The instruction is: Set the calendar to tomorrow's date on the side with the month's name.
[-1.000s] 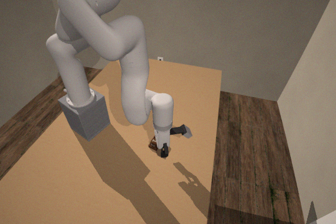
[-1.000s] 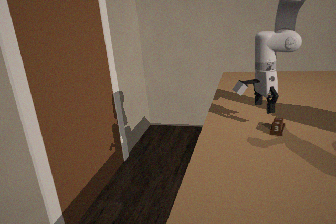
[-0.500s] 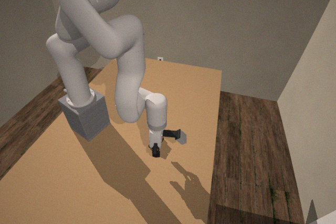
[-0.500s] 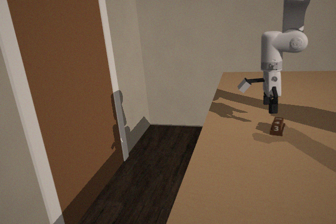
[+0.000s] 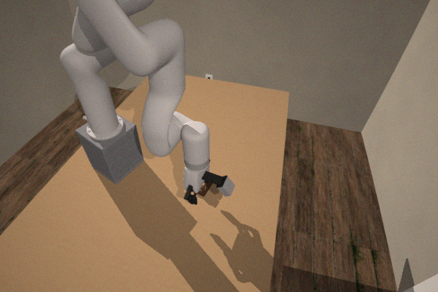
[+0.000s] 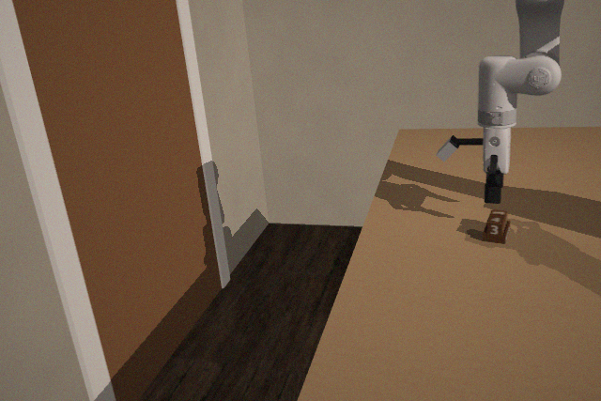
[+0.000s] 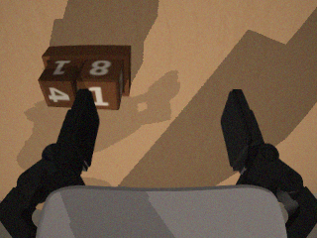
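Observation:
The calendar [image 7: 86,82] is a small dark brown tray with two brown cubes side by side. In the wrist view the left cube [image 7: 59,82] shows a 4 on top and a 1 on its side face. The right cube [image 7: 102,79] shows a 1 on top and an 8 on its side face. In the exterior view the calendar [image 6: 497,227] shows a 3 on its end face. The month's name is not readable. My gripper [image 7: 160,104] is open and empty. It hangs a little above the table, off to one side of the calendar, with its left fingertip over the cubes' near edge. It also shows in the exterior and top views [image 6: 492,194] [image 5: 191,195].
The calendar [image 5: 204,188] sits on a tan table top, partly hidden by my wrist. The arm's grey base block [image 5: 111,152] stands at the table's left. The table's edge [image 5: 282,176] drops to a wooden floor. A brown door [image 6: 97,144] stands across the floor from the table.

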Action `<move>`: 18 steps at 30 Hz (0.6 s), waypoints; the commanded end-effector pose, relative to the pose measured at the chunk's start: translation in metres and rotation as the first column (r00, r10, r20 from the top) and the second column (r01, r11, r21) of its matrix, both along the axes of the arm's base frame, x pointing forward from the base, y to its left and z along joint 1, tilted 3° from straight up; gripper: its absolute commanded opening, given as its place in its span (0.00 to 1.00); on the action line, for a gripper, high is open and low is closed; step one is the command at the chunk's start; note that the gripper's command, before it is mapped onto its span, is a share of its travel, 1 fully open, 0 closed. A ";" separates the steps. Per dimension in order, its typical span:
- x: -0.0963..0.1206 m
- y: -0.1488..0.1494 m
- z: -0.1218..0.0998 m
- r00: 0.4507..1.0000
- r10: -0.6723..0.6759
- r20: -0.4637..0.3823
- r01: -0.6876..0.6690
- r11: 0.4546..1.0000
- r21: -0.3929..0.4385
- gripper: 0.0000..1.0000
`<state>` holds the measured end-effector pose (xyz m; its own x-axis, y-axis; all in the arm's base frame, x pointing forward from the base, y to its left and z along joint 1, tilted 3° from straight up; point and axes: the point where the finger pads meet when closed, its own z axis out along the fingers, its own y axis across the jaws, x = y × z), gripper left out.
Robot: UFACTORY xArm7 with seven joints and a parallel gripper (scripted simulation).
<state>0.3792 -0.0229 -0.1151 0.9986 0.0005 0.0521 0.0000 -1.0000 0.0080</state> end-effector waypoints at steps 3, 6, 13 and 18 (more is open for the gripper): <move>-0.016 -0.006 -0.001 0.991 -0.136 0.003 0.136 0.991 0.005 1.00; -0.018 -0.007 -0.002 0.990 -0.139 0.003 0.139 0.990 0.005 1.00; -0.022 -0.008 -0.002 0.935 -0.355 0.002 0.354 0.935 0.017 1.00; -0.039 -0.014 -0.004 0.922 -0.388 0.002 0.388 0.922 0.019 1.00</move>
